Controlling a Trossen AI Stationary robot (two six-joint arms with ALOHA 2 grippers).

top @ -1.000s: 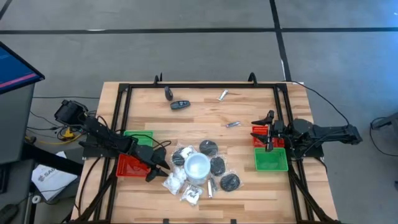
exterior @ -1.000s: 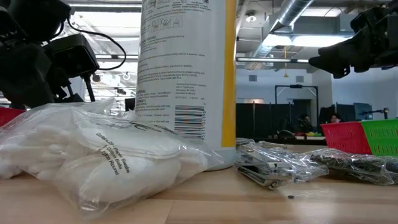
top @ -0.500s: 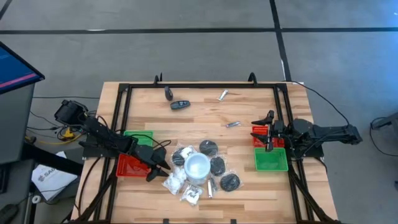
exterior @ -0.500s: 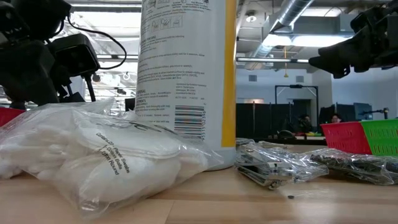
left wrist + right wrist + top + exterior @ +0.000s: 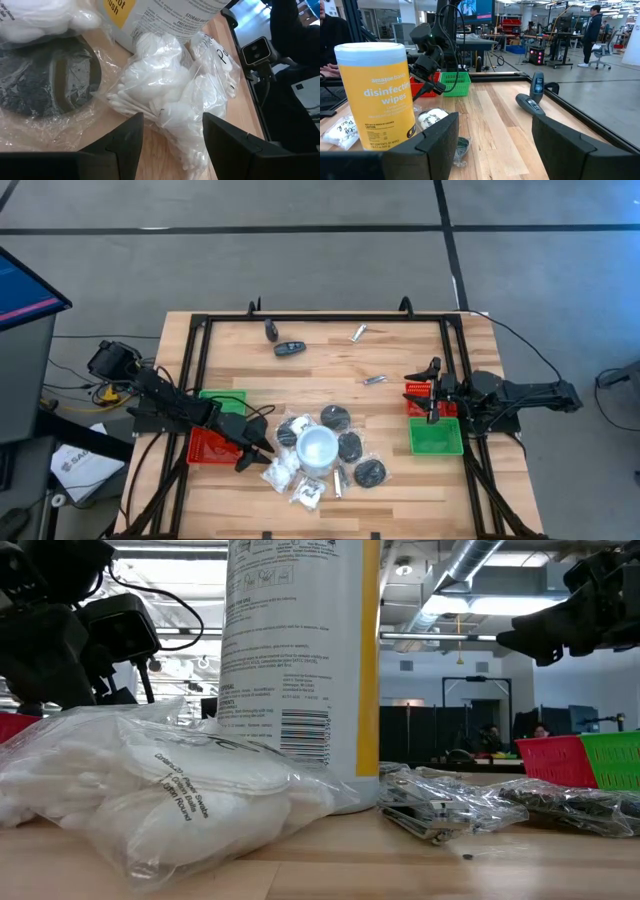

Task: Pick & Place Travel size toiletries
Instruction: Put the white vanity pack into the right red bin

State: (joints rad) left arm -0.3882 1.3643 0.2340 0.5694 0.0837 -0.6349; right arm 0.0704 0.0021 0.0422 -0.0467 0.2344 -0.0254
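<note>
The travel size toiletries lie heaped at the table's near middle: black discs in clear wrappers (image 5: 350,446) and bags of white cotton pieces (image 5: 280,473) around a tall white wipes canister (image 5: 318,448). My left gripper (image 5: 262,456) hangs open and tipped down at the heap's left side. In the left wrist view its fingers stand on either side of a bag of cotton swabs (image 5: 170,100), which lies on the table beside a wrapped disc (image 5: 45,80). My right gripper (image 5: 432,385) waits open and level over the right red tray (image 5: 418,402). My left gripper (image 5: 172,117) has the near end of the swab bag (image 5: 192,150) between its open fingers, coming slanting down from the table's left. The bag lies flat on the wood. I cannot tell whether either finger touches its wrapper.
A red tray (image 5: 205,445) and a green tray (image 5: 222,397) sit under my left arm, and a green tray (image 5: 435,437) sits at the right. Two dark oblong pieces (image 5: 290,348) and silvery sticks (image 5: 374,379) lie toward the far edge. A black frame rail (image 5: 330,319) runs around the table.
</note>
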